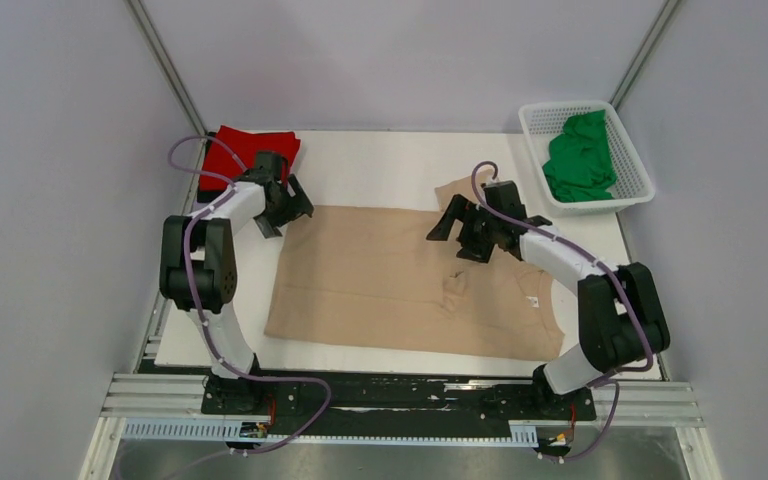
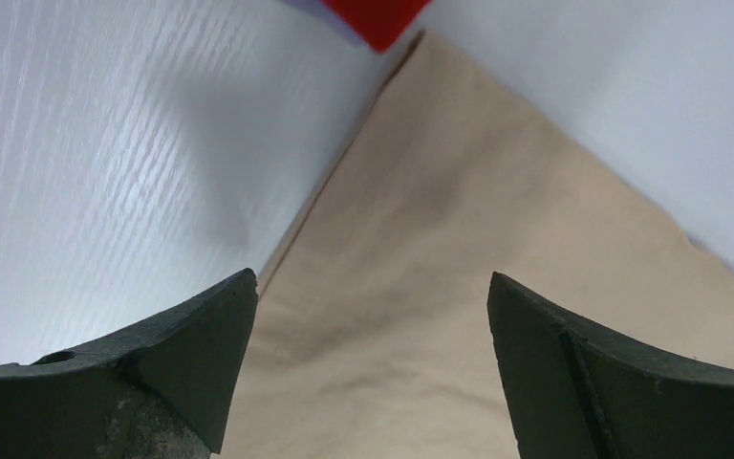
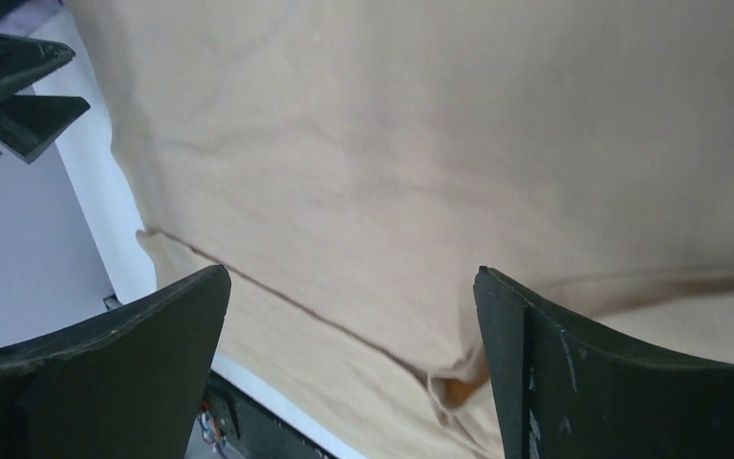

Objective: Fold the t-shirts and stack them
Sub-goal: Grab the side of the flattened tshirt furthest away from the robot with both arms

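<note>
Top external shows the tan t-shirt (image 1: pixel 400 280) flat on the counter (image 1: pixel 380 160), long axis left to right, collar rightward. Left jaws, apart and empty, hover over its far-left corner; right jaws, likewise apart, over its body. Beyond: red t-shirt (image 1: pixel 258 148) far left, green t-shirt (image 1: pixel 580 160) in the basket (image 1: pixel 565 106) far right.

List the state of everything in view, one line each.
tan t-shirt: spread out flat, not held
red t-shirt: folded, at the far left corner
green t-shirt: crumpled inside the basket
basket: upright, holding the green t-shirt
left pincer: open, empty, over the tan t-shirt's corner
right pincer: open, empty, over the tan t-shirt
</note>
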Available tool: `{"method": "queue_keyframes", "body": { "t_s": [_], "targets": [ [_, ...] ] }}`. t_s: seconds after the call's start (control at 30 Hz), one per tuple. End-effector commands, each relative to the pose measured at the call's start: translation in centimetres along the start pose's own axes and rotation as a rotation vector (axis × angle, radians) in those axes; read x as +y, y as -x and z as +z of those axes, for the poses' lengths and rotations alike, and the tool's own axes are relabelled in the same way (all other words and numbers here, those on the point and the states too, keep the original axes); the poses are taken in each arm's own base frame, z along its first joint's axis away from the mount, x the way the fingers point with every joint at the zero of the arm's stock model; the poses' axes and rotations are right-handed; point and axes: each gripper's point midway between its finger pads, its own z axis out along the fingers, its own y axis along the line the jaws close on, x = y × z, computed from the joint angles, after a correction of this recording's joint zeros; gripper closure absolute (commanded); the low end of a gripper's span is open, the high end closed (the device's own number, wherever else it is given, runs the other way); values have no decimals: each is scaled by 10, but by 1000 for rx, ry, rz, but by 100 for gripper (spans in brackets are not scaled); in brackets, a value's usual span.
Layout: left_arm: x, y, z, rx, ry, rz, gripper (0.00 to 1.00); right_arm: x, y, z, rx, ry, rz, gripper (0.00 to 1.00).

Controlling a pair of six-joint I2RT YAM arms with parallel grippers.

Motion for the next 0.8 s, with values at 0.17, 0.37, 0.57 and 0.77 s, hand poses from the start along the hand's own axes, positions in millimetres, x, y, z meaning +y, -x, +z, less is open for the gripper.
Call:
{"method": "queue_keyframes", "body": {
  "t_s": [0.17,0.37,0.57,0.77],
  "targets": [
    [-21,66,33,-122,50,19,12,30,93,5,-256,-16,-149,0],
    [-17,76,54,-118,120,43,33,0,109,-2,-297,-80,-128,0],
    [-16,61,66,-46,115,61,48,-24,123,-3,-315,-130,-86,0],
    [-6,44,72,0,140,59,60,-32,132,-2,-335,-161,-77,0]
  ]
}}
